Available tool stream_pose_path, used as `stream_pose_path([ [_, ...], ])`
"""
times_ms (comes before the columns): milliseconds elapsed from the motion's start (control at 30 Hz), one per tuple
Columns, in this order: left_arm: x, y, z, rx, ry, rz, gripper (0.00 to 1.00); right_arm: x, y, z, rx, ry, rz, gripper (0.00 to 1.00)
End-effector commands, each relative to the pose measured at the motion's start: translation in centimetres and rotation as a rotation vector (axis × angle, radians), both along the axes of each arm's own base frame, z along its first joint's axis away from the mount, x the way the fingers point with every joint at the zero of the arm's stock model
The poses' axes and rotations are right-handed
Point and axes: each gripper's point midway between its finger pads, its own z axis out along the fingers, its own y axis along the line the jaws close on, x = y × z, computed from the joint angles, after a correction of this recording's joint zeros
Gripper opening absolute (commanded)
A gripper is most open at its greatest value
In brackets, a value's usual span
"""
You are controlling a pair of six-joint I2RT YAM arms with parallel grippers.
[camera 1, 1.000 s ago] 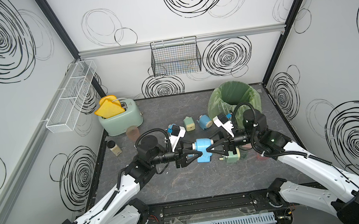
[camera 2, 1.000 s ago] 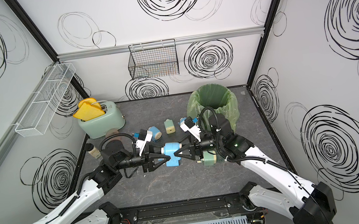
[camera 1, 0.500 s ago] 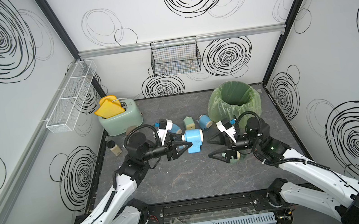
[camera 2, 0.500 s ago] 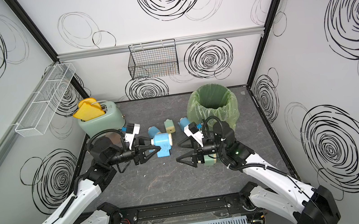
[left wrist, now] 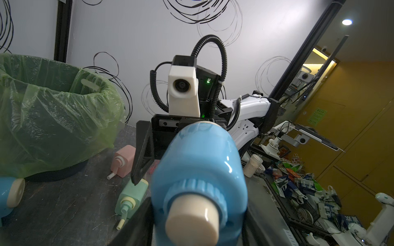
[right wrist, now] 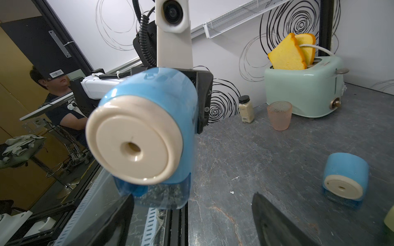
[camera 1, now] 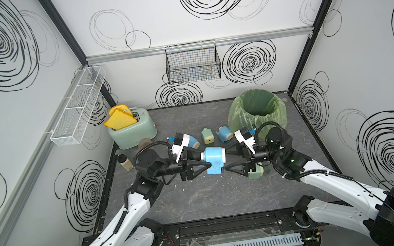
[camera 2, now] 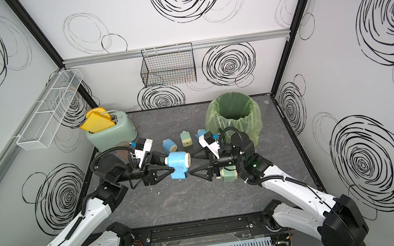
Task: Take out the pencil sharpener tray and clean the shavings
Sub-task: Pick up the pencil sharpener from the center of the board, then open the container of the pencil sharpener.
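Far left, on the wall: white wire shelf [camera 1: 77,108]. Below it a mint toaster [camera 1: 140,132] with two toast slices [camera 1: 119,119] sticking up. A pink cup [camera 1: 144,143] and a spice jar [camera 1: 124,162] stand just in front of it.

Left gripper [camera 1: 208,160]: clamped on the blue sharpener [camera 1: 215,158], one finger on its far side and one on its near side. It holds the sharpener off the table [camera 1: 201,200], near centre. The cream knob end points back at my left wrist camera. The cream face with the pencil hole points at the right arm.

Tray [right wrist: 170,197]: a translucent blue drawer seated in the sharpener's base. Dark shavings [right wrist: 156,189] show through it.

Behind, lying on the table in a row: a second blue sharpener [camera 1: 193,142], a pale green sharpener [camera 1: 207,135], a third blue sharpener [camera 1: 225,133].

Right gripper [camera 1: 225,160]: jaws spread wide, tips level with the sharpener's face end, gripping nothing. In the right wrist view I cannot tell whether the nearer tip touches the tray.

Beneath the right gripper a green sharpener [camera 1: 256,172] lies on the table. A pink sharpener [left wrist: 124,161] lies near the foot of the bin.

Right rear: bin [camera 1: 238,120] with a green liner.
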Motion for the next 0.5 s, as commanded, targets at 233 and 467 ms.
stream_pose_path([
  [233, -0.4, 0.1, 0.9, -0.013, -0.069, 0.005, 0.33, -1.3, 1.6, 2.6, 0.062, -0.070, 0.021, 0.90],
  [467, -0.1, 0.2, 0.8, -0.007, -0.074, 0.026, 0.33, -1.0, 1.4, 3.3, 0.082, -0.072, -0.021, 0.77],
])
